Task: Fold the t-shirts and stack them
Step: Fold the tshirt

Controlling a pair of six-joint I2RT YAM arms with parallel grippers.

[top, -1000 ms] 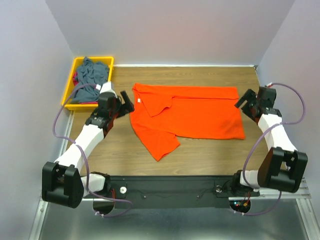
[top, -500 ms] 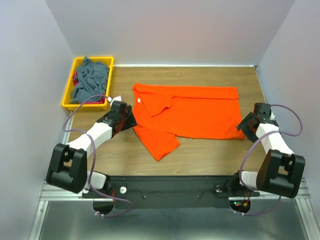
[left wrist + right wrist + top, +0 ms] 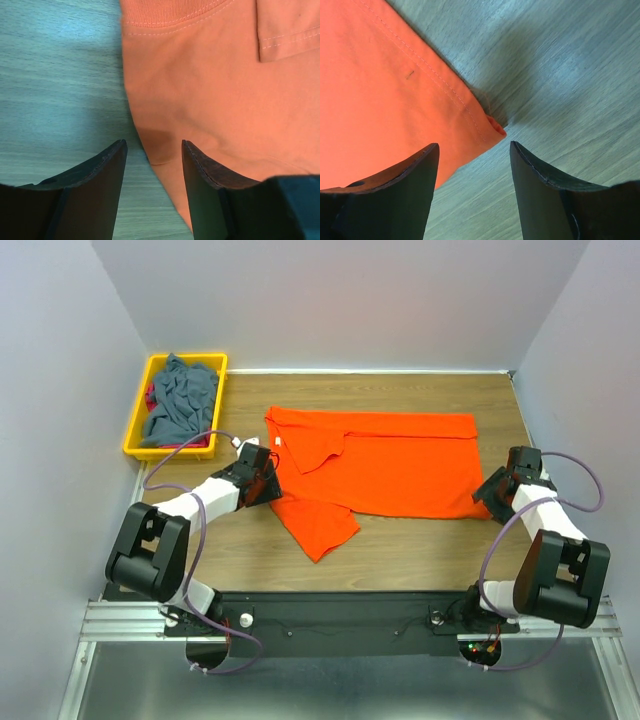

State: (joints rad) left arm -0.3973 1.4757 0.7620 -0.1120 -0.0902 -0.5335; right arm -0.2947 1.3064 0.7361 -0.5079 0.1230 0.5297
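Note:
The bright orange t-shirt [image 3: 390, 465] lies spread on the wooden table, one sleeve folded over and its white neck label [image 3: 278, 441] at the left. My left gripper [image 3: 268, 488] is low at the shirt's left edge. In the left wrist view it [image 3: 154, 147] stands open, and the orange cloth [image 3: 215, 85] edge runs between its jaws. My right gripper [image 3: 488, 490] is at the shirt's near right corner. In the right wrist view it [image 3: 474, 147] is open, with the hemmed corner [image 3: 490, 127] just ahead of the jaws. A slate grey-blue t-shirt [image 3: 180, 400] is heaped in a bin.
A yellow bin [image 3: 139, 448] stands at the table's far left corner, with a glimpse of red cloth [image 3: 150, 396] under the grey shirt. Grey walls close in the left, right and back sides. The arms' black base rail [image 3: 340, 615] runs along the near edge.
Both arms have come down and in to the shirt: the left gripper moved right to its left edge, the right moved nearer to its lower right corner. Both jaws have narrowed.

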